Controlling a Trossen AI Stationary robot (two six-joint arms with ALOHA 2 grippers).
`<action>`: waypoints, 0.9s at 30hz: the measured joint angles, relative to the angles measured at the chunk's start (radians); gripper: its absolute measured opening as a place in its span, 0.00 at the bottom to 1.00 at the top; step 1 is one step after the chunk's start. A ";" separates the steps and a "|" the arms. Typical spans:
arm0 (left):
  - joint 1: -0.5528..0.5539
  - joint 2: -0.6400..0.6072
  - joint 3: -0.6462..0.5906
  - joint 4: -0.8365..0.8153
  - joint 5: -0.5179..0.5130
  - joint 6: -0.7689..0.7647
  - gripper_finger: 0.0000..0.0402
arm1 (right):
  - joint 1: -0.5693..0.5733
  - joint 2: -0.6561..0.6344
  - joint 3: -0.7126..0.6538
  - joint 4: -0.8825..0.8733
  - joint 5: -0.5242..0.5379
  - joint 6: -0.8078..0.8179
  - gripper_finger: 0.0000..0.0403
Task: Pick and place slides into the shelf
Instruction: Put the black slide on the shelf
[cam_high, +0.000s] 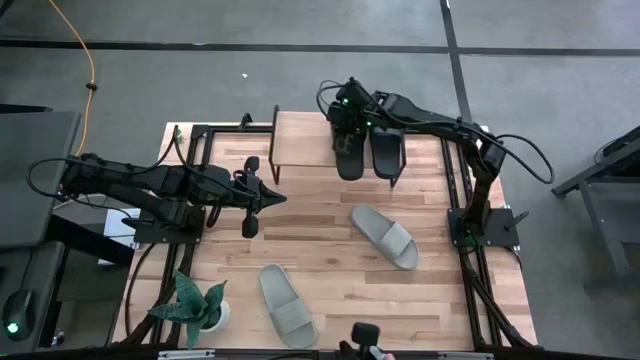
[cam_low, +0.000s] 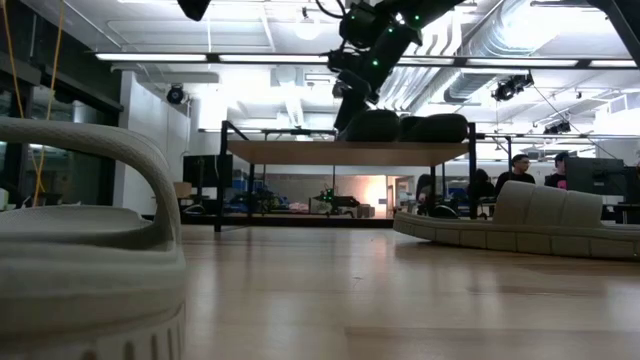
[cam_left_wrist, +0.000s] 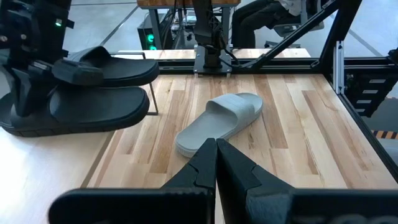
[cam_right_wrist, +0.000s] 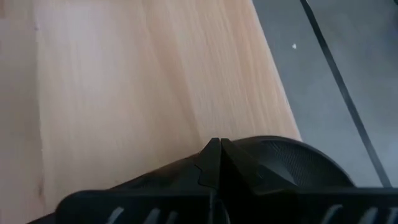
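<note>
The shelf stands at the table's far edge, and its plank also shows in the low view. Two black slides lie side by side on its right part, soles down, their near ends overhanging the plank. My right gripper is shut at the far end of the left black slide. One grey slide lies on the table at centre right, the other near the front edge. My left gripper is shut and hovers left of centre, pointing right. My right gripper: the shut fingers come from above and the far side, right over the rounded far end of the left black slide. Whether they touch it I cannot tell. The slide lies flat on the shelf plank.
A small potted plant stands at the table's front left. Black frame rails run along the table's sides. Bare wood lies between the two grey slides and on the shelf's left part. People sit in the room beyond.
</note>
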 joint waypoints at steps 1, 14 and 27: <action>0.000 0.000 0.000 0.000 0.000 0.000 0.00 | 0.000 0.000 0.000 -0.009 0.013 0.000 0.00; 0.000 0.000 0.000 0.000 0.000 0.000 0.00 | 0.000 -0.003 0.000 -0.038 0.093 -0.002 0.00; 0.000 0.000 0.000 0.000 0.000 0.000 0.00 | 0.012 -0.010 0.121 -0.224 0.189 0.025 0.00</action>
